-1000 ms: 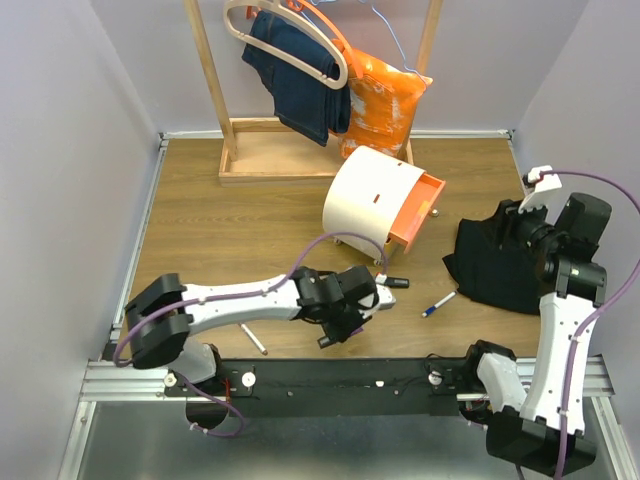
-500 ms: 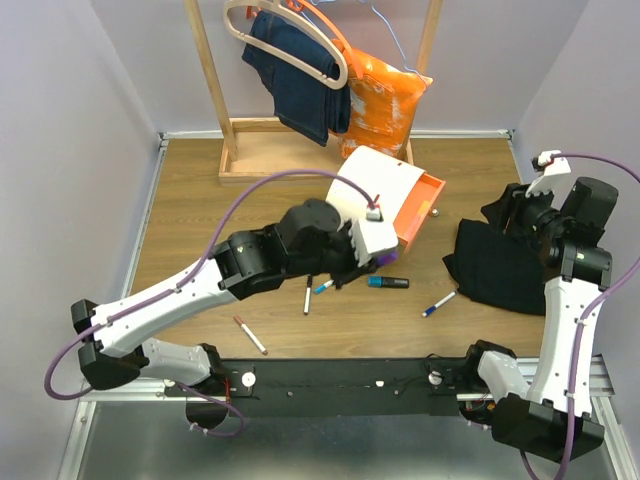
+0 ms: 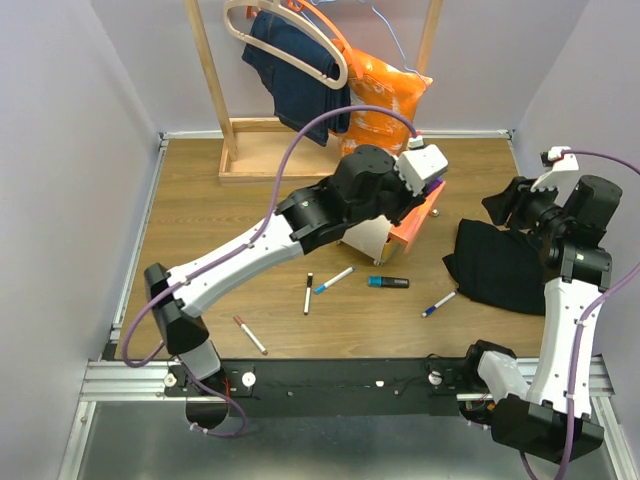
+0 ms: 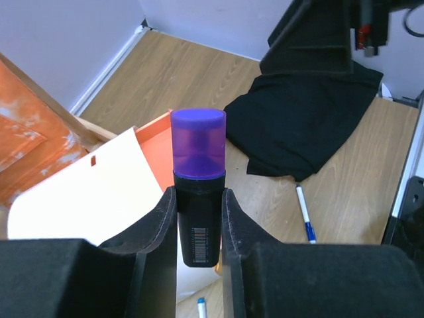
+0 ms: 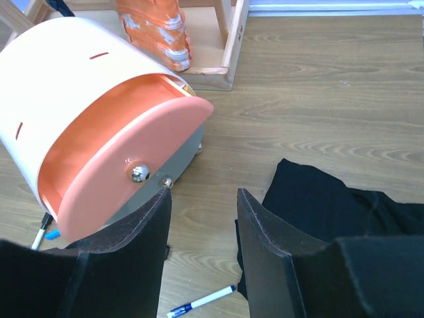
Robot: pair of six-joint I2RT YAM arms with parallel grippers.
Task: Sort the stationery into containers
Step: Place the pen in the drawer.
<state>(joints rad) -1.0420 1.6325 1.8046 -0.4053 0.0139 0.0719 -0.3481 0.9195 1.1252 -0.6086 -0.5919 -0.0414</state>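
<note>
My left gripper (image 3: 425, 185) hangs over the open orange drawer (image 3: 414, 226) of the cream-white cabinet (image 3: 366, 236), shut on a black marker with a purple cap (image 4: 198, 192); the cap sticks out past the fingertips. On the table lie a white pen (image 3: 308, 293), a blue-capped pen (image 3: 334, 280), a black marker (image 3: 388, 282), a blue-tipped pen (image 3: 439, 303) and a pinkish pen (image 3: 250, 335). My right gripper (image 5: 202, 225) is open and empty, raised over the edge of the black cloth (image 5: 344, 205), facing the drawer front (image 5: 119, 159).
A wooden clothes rack (image 3: 270, 150) with hanging jeans and an orange bag (image 3: 385, 100) stands at the back. The black cloth (image 3: 498, 265) lies at the right. Grey walls close in both sides. The left arm spans the table's middle.
The left arm has swung up from the table's front to above the cabinet's open drawer, carrying the purple-capped marker. The right arm shifted slightly.
</note>
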